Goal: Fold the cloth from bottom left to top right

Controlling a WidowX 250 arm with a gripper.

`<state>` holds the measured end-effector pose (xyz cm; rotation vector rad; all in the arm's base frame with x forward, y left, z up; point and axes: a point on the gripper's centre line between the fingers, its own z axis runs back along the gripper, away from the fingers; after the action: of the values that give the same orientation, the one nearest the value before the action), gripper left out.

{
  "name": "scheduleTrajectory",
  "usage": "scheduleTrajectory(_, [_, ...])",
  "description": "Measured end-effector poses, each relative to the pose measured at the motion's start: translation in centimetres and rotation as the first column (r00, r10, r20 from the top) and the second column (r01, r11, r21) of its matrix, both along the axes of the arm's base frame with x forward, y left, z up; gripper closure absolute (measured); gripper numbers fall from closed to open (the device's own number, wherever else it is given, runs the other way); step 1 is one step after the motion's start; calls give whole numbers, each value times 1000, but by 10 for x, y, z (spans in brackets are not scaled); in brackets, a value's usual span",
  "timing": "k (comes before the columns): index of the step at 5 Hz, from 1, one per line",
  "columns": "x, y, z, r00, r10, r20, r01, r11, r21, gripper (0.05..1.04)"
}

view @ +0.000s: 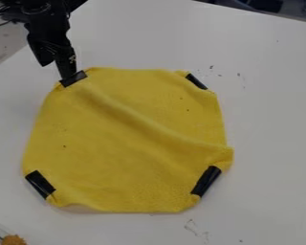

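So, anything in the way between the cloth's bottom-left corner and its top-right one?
Nothing visible stands on the cloth between the bottom-left tape and the top-right tape; only a raised wrinkle crosses that line. The pincer is off to the side, at the top-left corner.

The yellow cloth (124, 143) lies spread on the white table (270, 119) — corners black-taped — rumpled diagonally (one soft ridge).

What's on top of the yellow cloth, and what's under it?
Black patches mark its four corners, with the pincer at the upper-left one. The cloth lies on the white table; anything between them is covered, so I can't tell.
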<state>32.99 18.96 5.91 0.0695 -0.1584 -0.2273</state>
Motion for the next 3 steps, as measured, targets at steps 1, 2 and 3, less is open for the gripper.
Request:
scheduleTrajectory(1, [-4, -2, -14, 999, 7, -33, -7, 1000, -19, 83])
scheduleTrajectory(2, [-15, -5, -13, 997, 58, -46, -59, 998, -10, 83])
scheduleTrajectory(3, [-27, -6, 13, 991, 133, -20, -132, 990, 39, 83])
